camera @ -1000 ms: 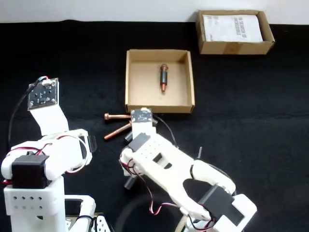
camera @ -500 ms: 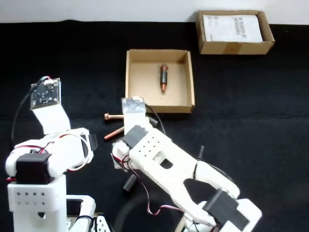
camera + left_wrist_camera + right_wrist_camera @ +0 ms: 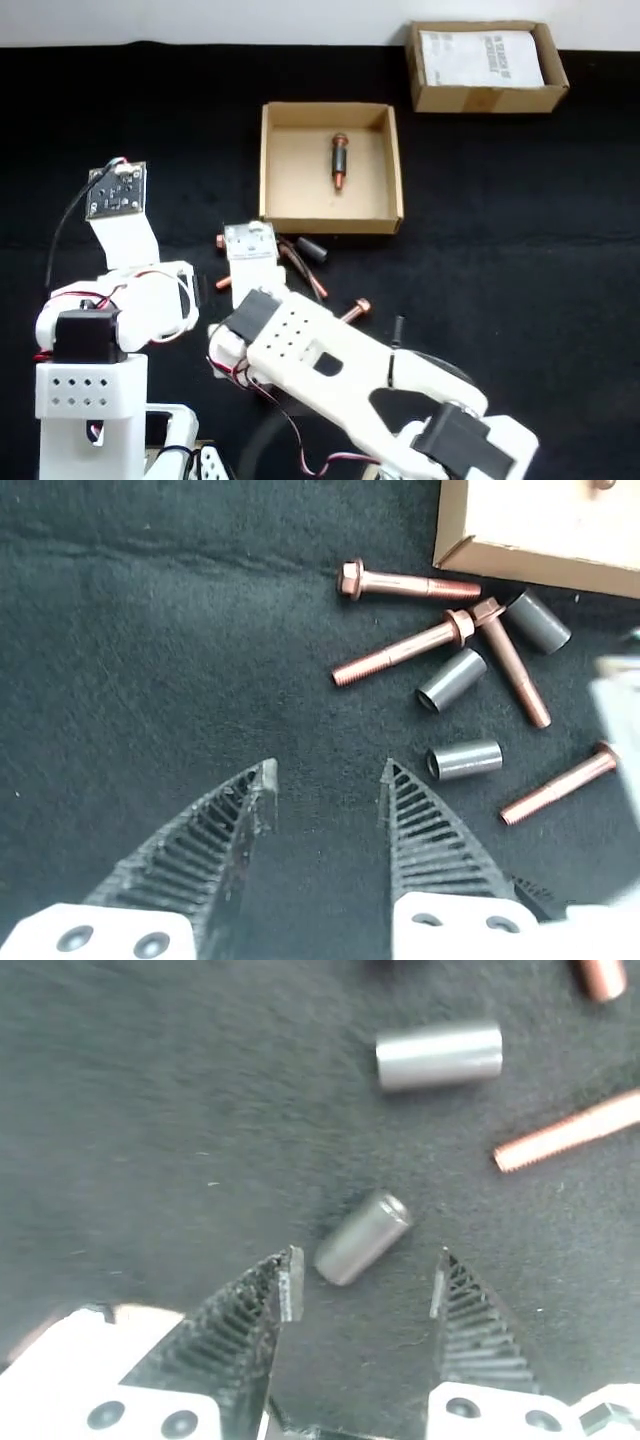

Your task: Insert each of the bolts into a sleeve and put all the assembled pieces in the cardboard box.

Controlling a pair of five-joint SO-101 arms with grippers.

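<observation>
My right gripper (image 3: 366,1270) is open just above the black mat, and a grey sleeve (image 3: 362,1237) lies tilted right off its fingertips. A second sleeve (image 3: 438,1055) and a copper bolt's threaded end (image 3: 570,1132) lie farther off. My left gripper (image 3: 327,780) is open over bare mat, short of a pile of several bolts (image 3: 400,652) and three sleeves (image 3: 452,678). In the high view the cardboard box (image 3: 395,165) holds one assembled piece (image 3: 340,160). Loose bolts (image 3: 352,310) and a sleeve (image 3: 312,250) lie in front of it beside the right arm's wrist (image 3: 250,245).
A second cardboard box (image 3: 487,97) with a printed sheet in it stands at the back right. The left arm's base (image 3: 90,390) is at the front left. The black mat is bare to the right of the pile and along the far left.
The right arm has swung left across the pile, uncovering bolts and a sleeve in front of the box. The left arm's wrist has shifted slightly right.
</observation>
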